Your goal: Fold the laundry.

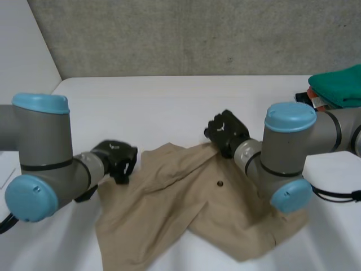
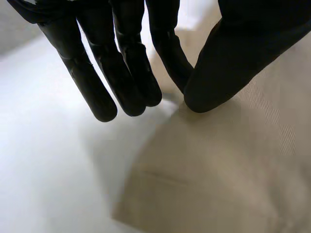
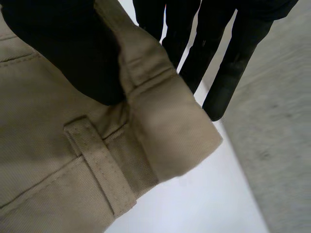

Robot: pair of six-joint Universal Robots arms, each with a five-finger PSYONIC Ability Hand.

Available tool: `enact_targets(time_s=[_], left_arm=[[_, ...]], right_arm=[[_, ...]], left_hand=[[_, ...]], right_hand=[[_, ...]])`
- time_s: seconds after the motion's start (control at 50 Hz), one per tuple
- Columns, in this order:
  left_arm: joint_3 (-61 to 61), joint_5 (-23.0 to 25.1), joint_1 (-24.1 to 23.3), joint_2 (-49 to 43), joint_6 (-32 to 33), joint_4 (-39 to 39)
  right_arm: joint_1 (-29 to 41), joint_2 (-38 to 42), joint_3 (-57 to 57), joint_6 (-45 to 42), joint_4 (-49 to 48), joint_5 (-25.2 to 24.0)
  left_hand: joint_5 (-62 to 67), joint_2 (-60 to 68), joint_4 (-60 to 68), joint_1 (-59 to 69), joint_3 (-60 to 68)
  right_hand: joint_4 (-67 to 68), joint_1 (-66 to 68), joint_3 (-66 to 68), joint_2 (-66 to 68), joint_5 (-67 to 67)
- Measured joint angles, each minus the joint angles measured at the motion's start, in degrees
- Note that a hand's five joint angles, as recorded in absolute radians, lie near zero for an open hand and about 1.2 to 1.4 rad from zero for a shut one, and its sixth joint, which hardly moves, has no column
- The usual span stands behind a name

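A crumpled tan garment (image 1: 192, 203) with a dark button (image 1: 220, 183) lies on the white table (image 1: 169, 107) in front of both arms. My left hand (image 1: 115, 160) is at the garment's left upper corner. In the left wrist view, its thumb and one finger (image 2: 167, 53) pinch the tan cloth (image 2: 233, 170) at its edge, and the other fingers hang straight over the table. My right hand (image 1: 225, 132) is at the far upper corner. There its thumb (image 3: 63, 48) presses the waistband (image 3: 160, 111), near a belt loop (image 3: 99, 165), against the fingers behind it.
A folded green cloth (image 1: 338, 84) sits at the table's far right on top of a small dark item (image 1: 316, 101). A grey wall runs behind the table. Bare table lies beyond the garment and to its left.
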Motion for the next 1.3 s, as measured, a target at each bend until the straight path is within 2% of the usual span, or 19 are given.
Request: enact_targets(time_s=[0.1,0.2,0.28,0.4,0.5,0.68,0.7,0.76,0.78,0.8,0.84,0.88,0.92,0.94,1.06,1.3], left_arm=[[7.68,-5.77,-0.35,0.06,1.23,6.7],[19.32,-12.43,-0.23,2.42,2.52,17.87],[24.68,-13.7,-0.01,5.7,2.55,27.26],[24.71,-12.18,0.16,10.04,2.27,34.42],[19.38,-11.4,0.58,12.52,1.54,34.76],[-7.21,-6.67,0.23,20.27,-3.2,34.6],[-7.21,-6.67,0.23,20.27,-3.2,34.6],[-16.53,-4.84,-0.21,20.91,-4.68,35.7],[-17.31,-4.74,-0.25,20.79,-4.84,35.86],[-20.02,-4.52,-0.41,19.93,-5.47,36.56],[-22.25,-4.7,-0.59,18.35,-6.32,37.44],[-22.25,-4.7,-0.59,18.35,-6.32,37.44],[-24.0,-6.46,-0.94,14.53,-8.5,38.23],[-23.94,-7.31,-1.11,13.51,-9.36,38.02],[-21.9,-10.66,-2.94,9.93,-13.78,34.24],[-13.12,-11.0,-6.74,1.27,-14.75,31.07]], right_arm=[[-0.5,-0.66,-6.27,1.01,-6.27,-0.01],[-1.19,-3.65,-14.81,5.66,-18.9,1.09],[-1.37,-6.52,-19.41,9.27,-25.41,3.03],[-0.9,-10.47,-20.76,10.97,-24.52,4.3],[-0.36,-13.77,-16.83,10.86,-21.25,4.18],[1.05,-21.0,4.01,7.18,-11.03,3.3],[1.05,-21.0,4.01,7.18,-11.03,3.3],[1.8,-21.59,11.26,4.6,-5.29,3.36],[1.89,-21.59,12.04,4.3,-4.73,3.39],[2.15,-21.5,14.25,3.43,-3.28,3.58],[2.41,-21.34,16.06,2.67,-2.19,3.98],[2.41,-21.34,16.06,2.67,-2.19,3.98],[2.88,-21.08,17.45,2.06,-1.09,5.45],[3.07,-21.14,17.33,2.12,-0.81,6.04],[4.83,-23.48,14.88,3.48,2.7,8.64],[8.38,-33.3,12.52,7.24,10.54,7.17]], left_hand=[[0.0,0.13,0.2,0.0,0.18],[0.0,0.17,0.21,0.0,0.18],[0.0,0.2,0.22,0.0,0.18],[0.99,0.23,0.22,0.0,0.18],[0.99,0.23,0.22,0.0,0.18],[0.05,-1.11,-0.89,-0.6,-0.58],[0.05,-1.11,-0.89,-0.6,-0.58],[-20.29,-21.43,-21.67,-21.9,-20.83],[-20.29,-21.43,-21.67,-21.9,-20.83],[-34.87,-35.85,-36.21,-36.8,-35.23],[-44.75,-45.27,-45.96,-46.03,-44.8],[-44.75,-45.27,-45.96,-46.03,-44.8],[-47.19,-48.1,-48.35,-47.98,-47.16],[-53.56,-53.77,-54.5,-51.74,-53.75],[-53.58,-54.04,-54.6,-51.74,-53.83],[-54.01,-55.82,-55.91,-51.75,-55.16]], right_hand=[[0.34,0.0,0.12,0.0,0.0],[0.36,0.02,0.28,0.0,0.0],[0.38,0.02,0.34,0.0,0.98],[0.38,0.02,0.34,0.0,1.79],[0.39,0.02,0.34,0.0,1.79],[0.52,0.02,0.39,0.0,1.79],[0.52,0.02,0.39,0.0,1.79],[0.53,0.02,0.43,0.0,1.78],[0.53,0.02,0.44,0.0,1.79],[0.53,0.02,0.44,0.0,1.79],[0.53,0.02,0.44,0.0,1.79],[0.53,0.02,0.44,0.0,1.79],[0.54,0.02,0.44,0.0,1.79],[0.54,0.02,0.44,0.0,1.79],[0.54,0.02,0.44,0.0,1.79],[0.54,0.02,0.44,0.0,1.79]])
